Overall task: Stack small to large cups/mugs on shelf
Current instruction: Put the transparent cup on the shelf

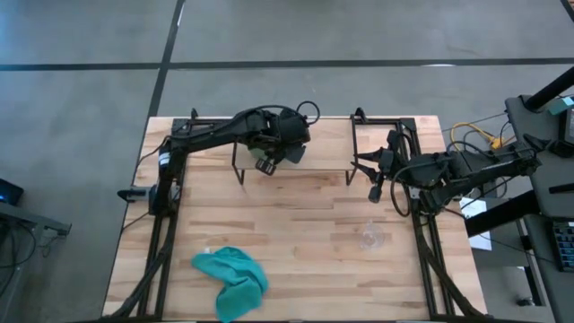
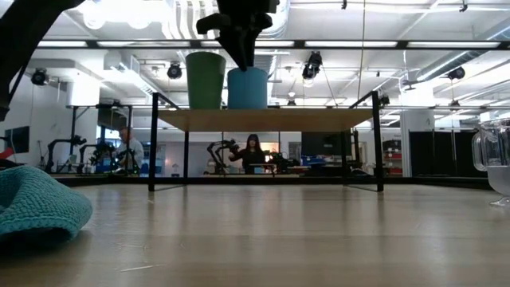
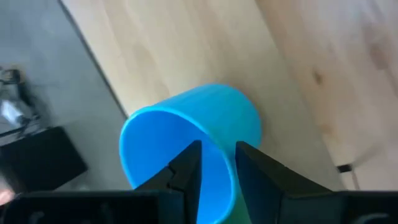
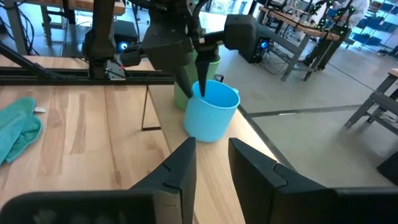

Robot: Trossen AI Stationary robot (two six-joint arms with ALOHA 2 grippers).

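The shelf (image 1: pixel 327 148) (image 2: pixel 271 120) stands at the table's far side. On it, side by side, the green tumbler (image 2: pixel 205 80) (image 4: pixel 182 96) and the blue mug (image 2: pixel 247 88) (image 4: pixel 211 112) rest on their bases; the mug's handle shows at its far side. My left gripper (image 2: pixel 243 48) (image 1: pixel 285 148) comes down from above and is part open around the blue mug's rim. The clear glass mug (image 1: pixel 372 235) (image 2: pixel 494 159) stands on the table, near right. My right gripper (image 4: pixel 211 155) (image 1: pixel 375 184) hovers open by the shelf's right end, touching nothing. My left gripper straddles the blue mug's wall at the rim (image 3: pixel 217 146), one finger (image 3: pixel 186 171) inside the mug and the other (image 3: pixel 252 171) outside. The fingers come from above, pointing down. The mug stands upright with its base on the shelf (image 2: pixel 247 107).
A teal cloth (image 1: pixel 231 280) (image 2: pixel 36 207) lies crumpled at the table's near left. The shelf's thin black legs (image 2: pixel 151 143) stand on the tabletop. Bare wood stretches between the shelf and the near edge. People and equipment show in the room beyond.
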